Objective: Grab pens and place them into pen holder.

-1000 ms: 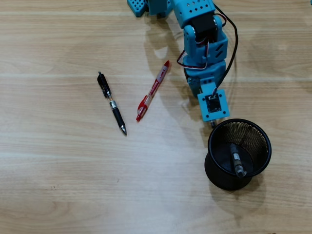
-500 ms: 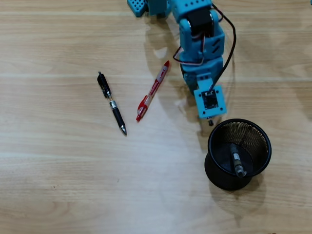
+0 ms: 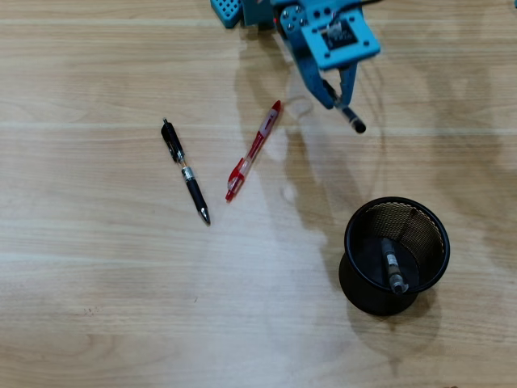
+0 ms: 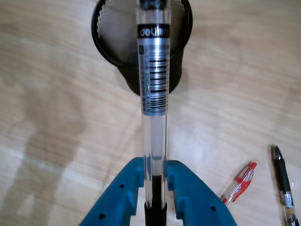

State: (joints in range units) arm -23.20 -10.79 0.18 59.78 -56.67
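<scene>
Nearest my wrist camera: the gripper (image 4: pixel 155 188), blue fingers clamped on a clear stick pen (image 4: pixel 154 80), pinching it near one end where the barrel goes dark. I read this as a carry grip, low on the pen, so the long free end can lead into the cup. Barrel is transparent with a silver label, barcode and "deli" print; its far end runs out of frame at the top, so I cannot tell whether there is a cap there.

Beyond it in the wrist view, the pen holder (image 4: pixel 141 42): round black wire mesh cup, directly under the pen's line. Pen is aimed over it, not in it yet.

Overhead: arm sits at the desk's far edge, the held pen's dark tip (image 3: pixel 356 125) poking out below the blue wrist, well apart from the holder (image 3: pixel 394 257), which stands toward the near right of the desk. One grey-clear pen (image 3: pixel 393 267) already lies inside.

Still loose mid-desk: red translucent pen (image 3: pixel 254 151) lying diagonal, and left of it a black pen with silver band (image 3: pixel 186 171). Neither touches the other.
</scene>
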